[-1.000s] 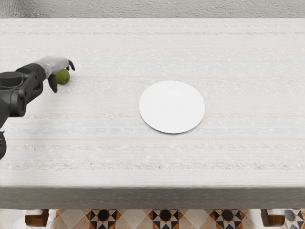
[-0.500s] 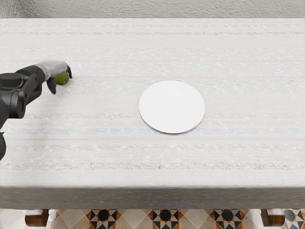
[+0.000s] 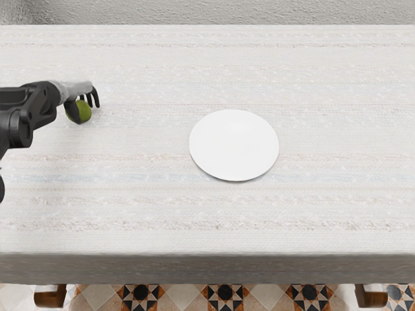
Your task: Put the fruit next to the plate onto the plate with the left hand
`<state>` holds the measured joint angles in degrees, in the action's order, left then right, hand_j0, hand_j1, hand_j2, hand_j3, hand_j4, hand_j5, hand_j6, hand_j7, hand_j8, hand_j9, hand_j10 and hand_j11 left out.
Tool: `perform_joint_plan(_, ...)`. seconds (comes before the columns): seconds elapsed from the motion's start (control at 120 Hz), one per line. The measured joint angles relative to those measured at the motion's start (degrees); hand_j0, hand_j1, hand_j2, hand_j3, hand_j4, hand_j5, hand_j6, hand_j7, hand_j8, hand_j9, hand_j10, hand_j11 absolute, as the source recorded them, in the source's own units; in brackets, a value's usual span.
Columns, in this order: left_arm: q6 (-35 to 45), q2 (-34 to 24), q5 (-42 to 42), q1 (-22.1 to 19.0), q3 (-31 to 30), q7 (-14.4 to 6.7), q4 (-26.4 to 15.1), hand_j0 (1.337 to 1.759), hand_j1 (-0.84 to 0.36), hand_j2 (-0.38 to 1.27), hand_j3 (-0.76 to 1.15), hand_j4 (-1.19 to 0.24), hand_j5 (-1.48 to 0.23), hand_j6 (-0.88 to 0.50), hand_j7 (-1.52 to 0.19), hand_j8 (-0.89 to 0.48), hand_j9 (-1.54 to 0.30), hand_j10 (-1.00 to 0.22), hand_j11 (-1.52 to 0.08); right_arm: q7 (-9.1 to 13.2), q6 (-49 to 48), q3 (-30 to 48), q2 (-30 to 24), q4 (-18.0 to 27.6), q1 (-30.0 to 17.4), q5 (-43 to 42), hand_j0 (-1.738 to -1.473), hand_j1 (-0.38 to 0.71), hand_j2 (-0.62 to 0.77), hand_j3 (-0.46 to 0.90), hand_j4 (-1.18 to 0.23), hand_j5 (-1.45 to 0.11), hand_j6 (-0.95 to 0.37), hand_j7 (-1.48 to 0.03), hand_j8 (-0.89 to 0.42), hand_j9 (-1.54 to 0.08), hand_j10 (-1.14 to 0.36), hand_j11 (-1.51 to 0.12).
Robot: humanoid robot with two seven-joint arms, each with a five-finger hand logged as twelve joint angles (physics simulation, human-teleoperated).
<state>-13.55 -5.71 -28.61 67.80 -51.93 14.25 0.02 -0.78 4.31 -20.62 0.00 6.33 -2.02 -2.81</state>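
A small green fruit (image 3: 82,113) lies at the table's left side, well left of the round white plate (image 3: 234,144). My left hand (image 3: 80,103) comes in from the left edge and sits over the fruit. Its dark fingertips (image 3: 92,100) curl down over the fruit's upper right, and the thumb presses its left side. The fruit's top is hidden under the palm. I cannot tell whether the fruit still touches the tabletop. Nothing rests on the plate. The right arm is out of view.
The pale striped tabletop (image 3: 207,207) spans the whole view, with its front edge near the bottom. Below that edge are patterned floor tiles and chair parts. A grey wall runs along the back.
The left hand has closed around the fruit and its wrist has risen and turned. The fruit has shifted slightly left and toward me. The plate has not moved.
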Motion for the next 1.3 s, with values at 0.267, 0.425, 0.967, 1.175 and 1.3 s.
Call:
perform_joint_plan(0.267,-0.13,0.00,-0.22,-0.21,-0.36,-0.01,-0.01,1.656,-0.22,0.15,0.00,-0.58,-0.61,-0.56,-0.61,-0.40,-0.65,-0.52,-0.69,-0.01,0.00,-0.02,0.00,0.00,0.00,0.00,-1.658,-0.35,0.00,0.00,0.00,0.00,0.00,0.00,0.00,0.00,0.00,0.00)
perform_joint_plan(0.425,0.26,0.01,-1.03,-0.73,0.01,-0.91,0.03,1.654,-0.23,0.17,0.00,-0.66,-0.57,-0.58,-0.61,-0.41,-0.70,-0.49,-0.74,-0.01,0.00,-0.03,0.00,0.00,0.00,0.00,-1.658,-0.35,0.00,0.00,0.00,0.00,0.00,0.00,0.00,0.00,0.00,0.00)
perform_joint_plan(0.967,-0.36,0.00,-2.22,-0.73,-0.22,-1.22,-0.01,1.652,-0.22,0.20,0.00,-0.67,-0.80,-0.50,-0.82,-0.37,-0.85,-0.47,-0.88,0.00,0.00,-0.01,0.00,0.00,0.00,0.00,-1.658,-0.35,0.00,0.00,0.00,0.00,0.00,0.00,0.00,0.00,0.00,0.00)
perform_joint_plan(1.175,-0.65,-0.26,-2.00,-0.18,2.27,-1.07,-0.03,1.652,-0.24,0.31,0.00,-0.67,-0.93,-0.45,-0.92,-0.33,-0.91,-0.43,-0.94,0.00,0.01,-0.02,0.00,0.00,0.00,0.00,-1.658,-0.35,0.00,0.00,0.00,0.00,0.00,0.00,0.00,0.00,0.00,0.00)
perform_joint_plan(1.3,-1.40,-0.71,-1.97,1.85,5.96,-0.87,-0.02,1.654,-0.25,0.41,0.00,-0.67,-0.96,-0.49,-0.95,-0.37,-0.93,-0.46,-0.94,0.00,0.00,-0.02,0.00,0.00,0.00,0.00,-1.658,-0.35,0.00,0.00,0.00,0.00,0.00,0.00,0.00,0.00,0.00,0.00)
